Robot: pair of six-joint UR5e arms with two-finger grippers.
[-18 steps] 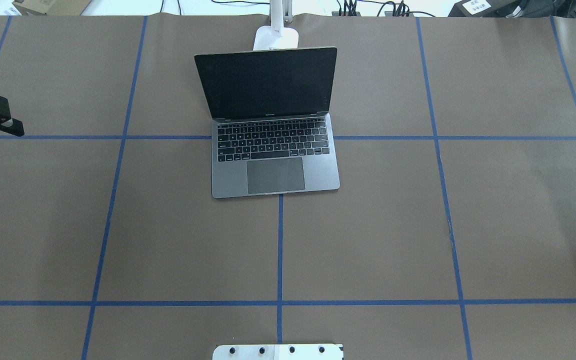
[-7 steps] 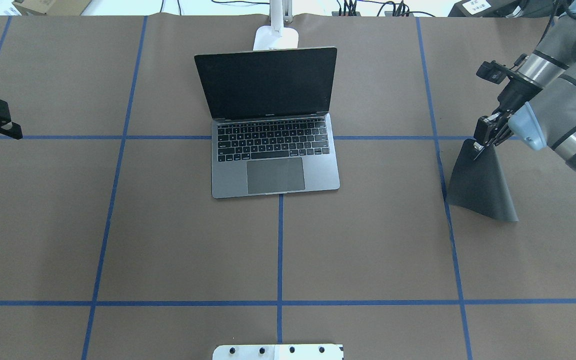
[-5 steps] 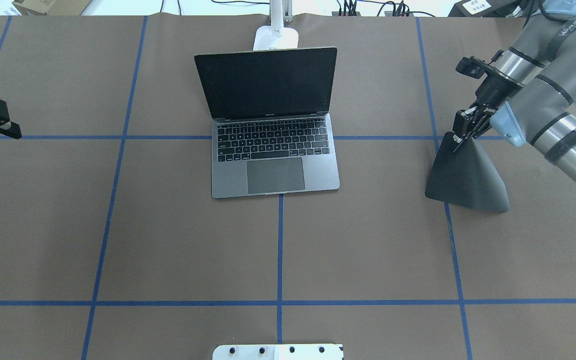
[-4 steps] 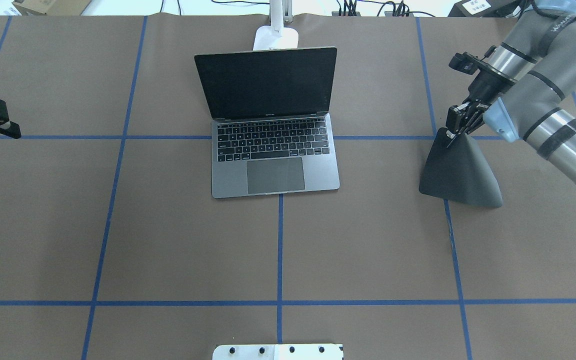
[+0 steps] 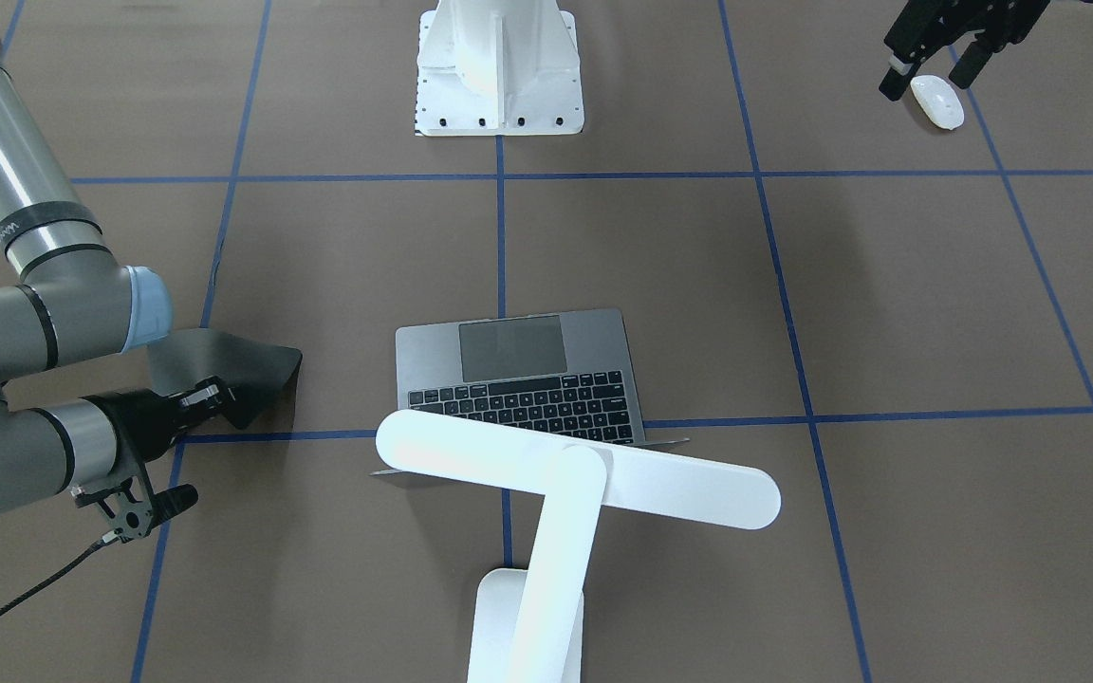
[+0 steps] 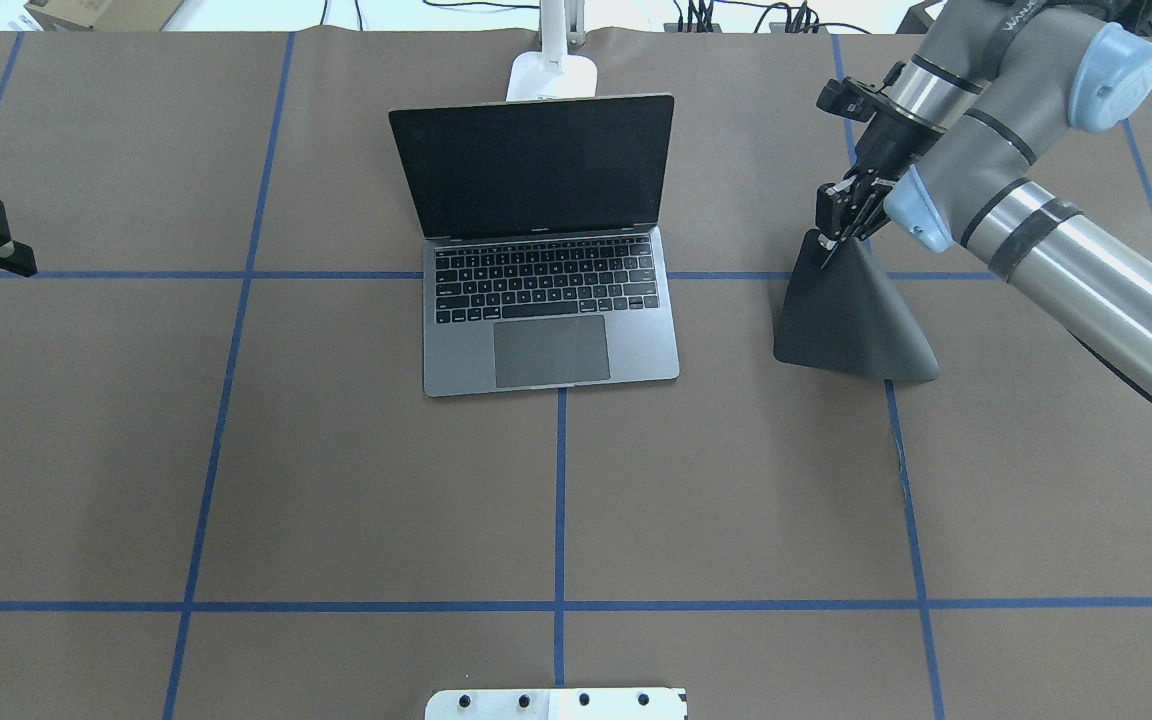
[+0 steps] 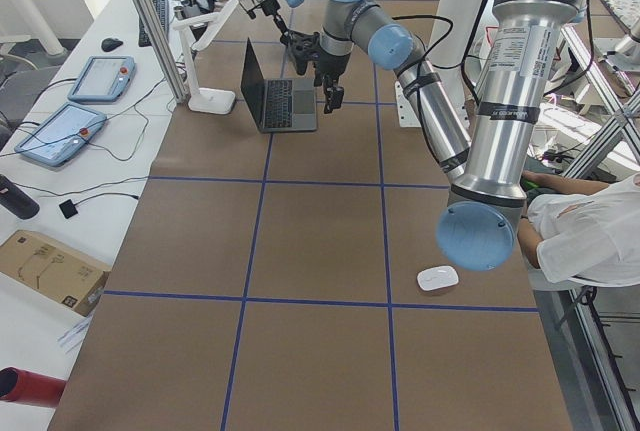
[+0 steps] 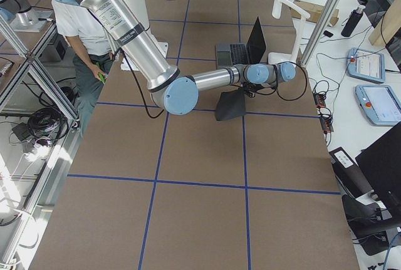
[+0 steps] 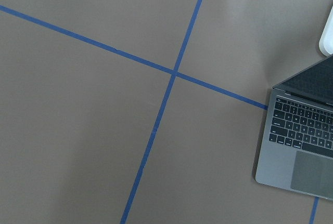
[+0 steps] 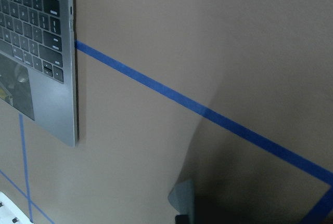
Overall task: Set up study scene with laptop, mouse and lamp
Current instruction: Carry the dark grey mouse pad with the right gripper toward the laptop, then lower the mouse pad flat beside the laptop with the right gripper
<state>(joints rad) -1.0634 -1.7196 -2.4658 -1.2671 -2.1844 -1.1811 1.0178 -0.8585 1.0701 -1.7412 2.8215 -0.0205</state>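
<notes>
dragged the black mat point(image 6: 851, 325) closer to the laptop point(image 6: 548, 300) over the last half second, with right jaws clamped on its raised corner and its lower edge seemingly resting on the counter point(image 6: 336, 480). shows the laptop open mid-counter, lid up, lamp point(image 5: 575, 474) base just behind it. holds left jaws spread high up, well away from the mouse point(image 5: 936, 101), far off toward the robot's left, near its own side of the counter

Opposed overhead and front views share the laptop point(image 6: 551, 320); wrist views seem nearer.
</notes>
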